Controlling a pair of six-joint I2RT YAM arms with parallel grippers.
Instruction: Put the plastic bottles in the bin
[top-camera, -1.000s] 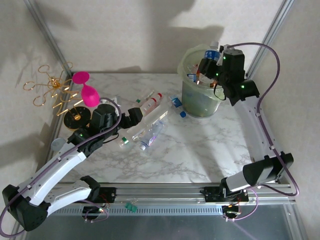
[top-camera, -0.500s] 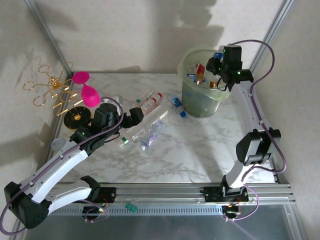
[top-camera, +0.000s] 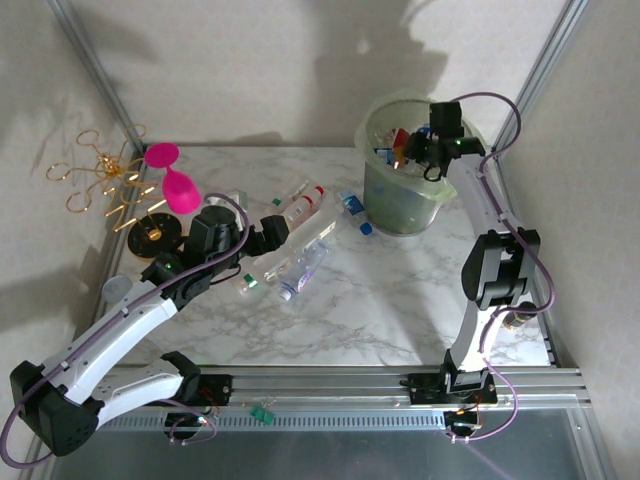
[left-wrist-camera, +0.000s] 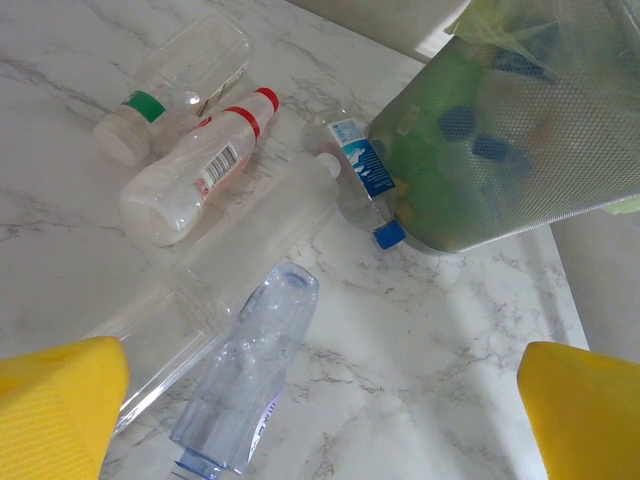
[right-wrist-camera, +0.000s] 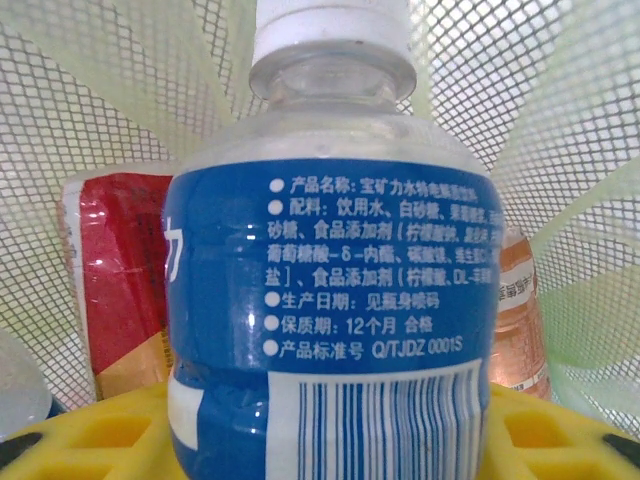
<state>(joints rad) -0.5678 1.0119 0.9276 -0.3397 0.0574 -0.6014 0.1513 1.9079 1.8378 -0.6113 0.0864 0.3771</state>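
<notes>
The near stretch of the desk (top-camera: 380, 310) is lying open. The left hand (top-camera: 268, 232) is hovering, spread wide, over loose bottles (left-wrist-camera: 190, 180) mid-desk. Far right, the right hand (top-camera: 412, 150) is gripping a white-capped bottle (right-wrist-camera: 330, 270), its blue label bearing Chinese print and a barcode, at the mouth of the bin (top-camera: 400, 205).

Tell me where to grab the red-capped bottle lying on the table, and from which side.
Grip the red-capped bottle across its labelled middle, probably straight down from above. It lies on its side on the table, so both round flanks face outward. The green-capped bottle and a clear bottle lie close alongside, leaving slim gaps.
</notes>
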